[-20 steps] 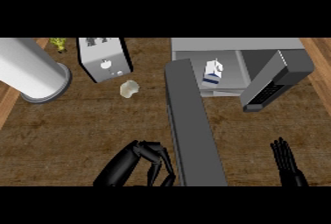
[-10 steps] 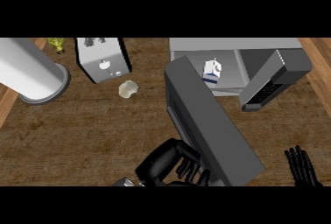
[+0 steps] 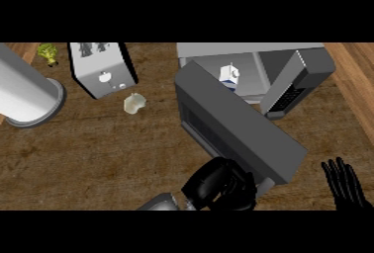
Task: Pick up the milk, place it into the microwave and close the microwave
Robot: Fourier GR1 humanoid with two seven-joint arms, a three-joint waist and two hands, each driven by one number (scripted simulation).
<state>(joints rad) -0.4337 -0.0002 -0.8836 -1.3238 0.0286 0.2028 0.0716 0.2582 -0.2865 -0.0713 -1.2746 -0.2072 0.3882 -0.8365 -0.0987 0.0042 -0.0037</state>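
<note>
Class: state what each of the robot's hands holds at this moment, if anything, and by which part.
Neither hand holds anything. The left hand, fingers curled, is against the microwave door near its free end; the right hand rests open. The milk stands inside the microwave.

The milk [image 3: 229,77] stands in the microwave [image 3: 292,74]. The door [image 3: 237,129] lies before it. A toaster [image 3: 102,69] stands left.

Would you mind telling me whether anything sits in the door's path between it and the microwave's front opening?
Nothing visible does. The milk stands inside the microwave, behind the opening, and the gap between the half-swung door and the opening is bare. The left hand is at the door's free end; the right hand rests open at the lower right.
</note>
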